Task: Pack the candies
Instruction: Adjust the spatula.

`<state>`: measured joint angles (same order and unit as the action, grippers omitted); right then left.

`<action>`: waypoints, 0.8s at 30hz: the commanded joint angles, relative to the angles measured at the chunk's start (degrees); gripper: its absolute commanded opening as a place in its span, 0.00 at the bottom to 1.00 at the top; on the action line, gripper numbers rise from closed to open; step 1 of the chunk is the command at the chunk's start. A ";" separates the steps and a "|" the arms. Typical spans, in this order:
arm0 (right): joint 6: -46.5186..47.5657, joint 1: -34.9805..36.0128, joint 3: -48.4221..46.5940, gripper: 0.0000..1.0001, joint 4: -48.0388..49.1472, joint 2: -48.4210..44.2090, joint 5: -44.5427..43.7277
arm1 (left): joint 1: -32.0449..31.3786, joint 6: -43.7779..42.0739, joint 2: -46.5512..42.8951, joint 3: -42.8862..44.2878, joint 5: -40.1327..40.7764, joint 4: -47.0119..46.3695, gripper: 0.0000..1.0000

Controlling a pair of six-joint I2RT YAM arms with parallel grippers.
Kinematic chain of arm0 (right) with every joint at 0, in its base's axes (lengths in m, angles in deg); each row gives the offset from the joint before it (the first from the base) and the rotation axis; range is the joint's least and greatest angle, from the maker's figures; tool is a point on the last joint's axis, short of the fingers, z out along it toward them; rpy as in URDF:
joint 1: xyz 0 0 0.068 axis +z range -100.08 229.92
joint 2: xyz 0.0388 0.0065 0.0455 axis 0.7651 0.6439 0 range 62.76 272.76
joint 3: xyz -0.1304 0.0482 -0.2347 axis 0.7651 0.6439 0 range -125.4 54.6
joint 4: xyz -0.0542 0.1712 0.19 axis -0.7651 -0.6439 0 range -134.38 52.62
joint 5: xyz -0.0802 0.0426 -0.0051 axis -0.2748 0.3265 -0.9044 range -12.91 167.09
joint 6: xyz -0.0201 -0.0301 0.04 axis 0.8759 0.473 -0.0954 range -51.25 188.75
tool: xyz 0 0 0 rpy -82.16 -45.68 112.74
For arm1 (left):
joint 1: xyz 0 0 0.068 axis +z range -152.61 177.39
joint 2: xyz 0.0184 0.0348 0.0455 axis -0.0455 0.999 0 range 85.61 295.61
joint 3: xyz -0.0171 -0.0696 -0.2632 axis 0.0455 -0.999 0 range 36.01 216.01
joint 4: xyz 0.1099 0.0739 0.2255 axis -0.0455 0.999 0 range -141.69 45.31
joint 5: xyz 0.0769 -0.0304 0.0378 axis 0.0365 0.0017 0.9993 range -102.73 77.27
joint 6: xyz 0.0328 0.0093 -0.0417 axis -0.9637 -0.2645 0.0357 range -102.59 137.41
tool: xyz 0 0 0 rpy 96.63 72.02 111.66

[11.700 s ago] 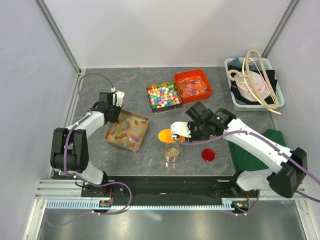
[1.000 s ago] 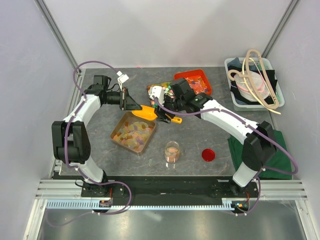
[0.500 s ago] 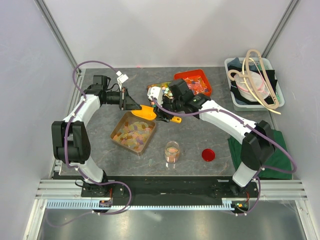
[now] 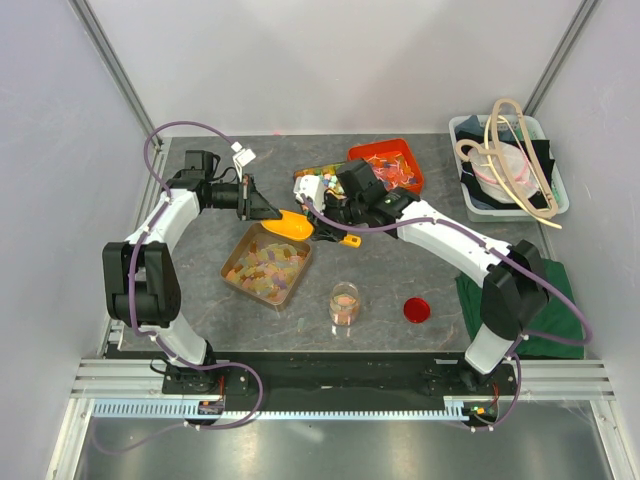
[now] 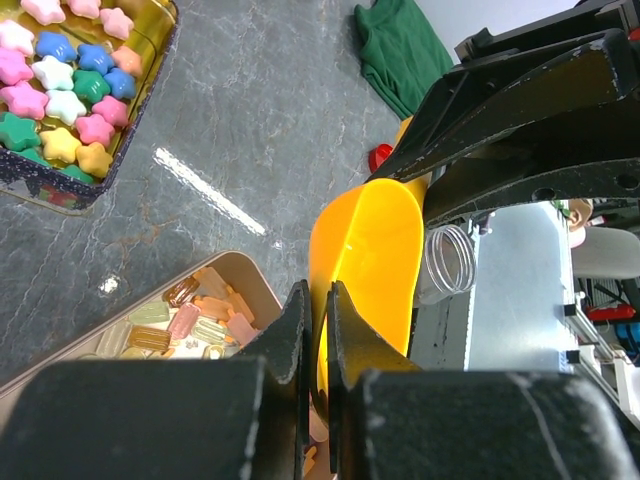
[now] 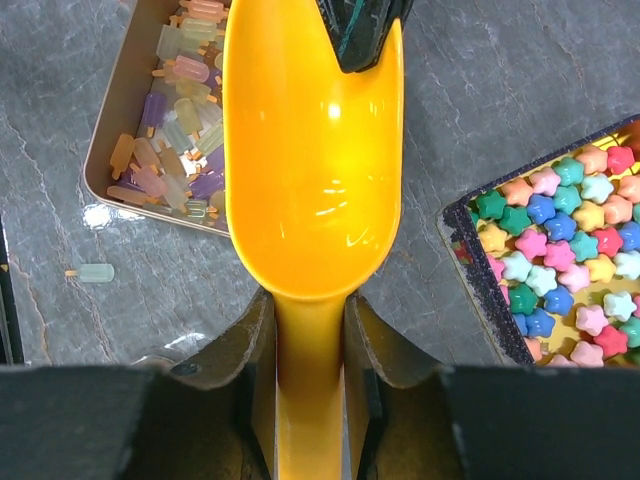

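We see a grey marbled table (image 4: 400, 270) filling the middle of the top view. The right arm (image 4: 450, 235) stretches from the lower right toward the centre, and the left arm (image 4: 165, 220) rises along the left side.

In the upper right corner a pale bin (image 4: 500, 210) holds wooden hangers (image 4: 510, 150). A green cloth (image 4: 548, 335) lies at the lower right.

Left of centre sits a tan tray (image 4: 236, 251), and the candies (image 4: 265, 265) lie inside it as pastel pieces in a loose heap. Above centre, a dark box of star-shaped sweets (image 4: 322, 182) stands beside a red-orange tray (image 4: 400, 160).

An orange scoop (image 4: 292, 225) hangs between the two arms, just above the tan tray's upper corner. The left gripper (image 4: 262, 210) pinches it from the left. In the left wrist view its fingers (image 5: 292, 320) are closed tight on the thin wall of the scoop's bowl.

The right gripper (image 4: 335, 225) meets the scoop from the right. In the right wrist view its fingers (image 6: 258, 340) press against both sides of the handle, and the bowl looks empty.

A small clear jar (image 4: 344, 303) stands below centre, with a red lid (image 4: 417, 310) to its right.

In the right wrist view one pale green candy (image 6: 92, 272) lies loose on the table, just below the tray at the left of the frame.
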<state>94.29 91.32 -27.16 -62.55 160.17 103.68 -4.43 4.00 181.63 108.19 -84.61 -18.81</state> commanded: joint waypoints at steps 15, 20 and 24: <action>2.93 0.25 -2.97 0.00 2.41 -1.78 -21.22 | 8.60 -7.33 -0.58 4.73 23.34 3.15 0.97; 4.69 0.34 -3.23 0.00 1.97 -3.36 -24.74 | 8.24 -9.09 -1.63 -0.02 33.01 -0.09 0.99; 5.66 0.25 -3.50 0.00 1.26 -4.24 -26.24 | 5.88 -10.84 -2.60 -3.97 41.19 -3.61 0.99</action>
<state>98.01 91.70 -27.37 -61.85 159.84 80.57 3.32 -2.30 181.55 107.27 -53.90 -18.26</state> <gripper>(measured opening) 0.315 0.989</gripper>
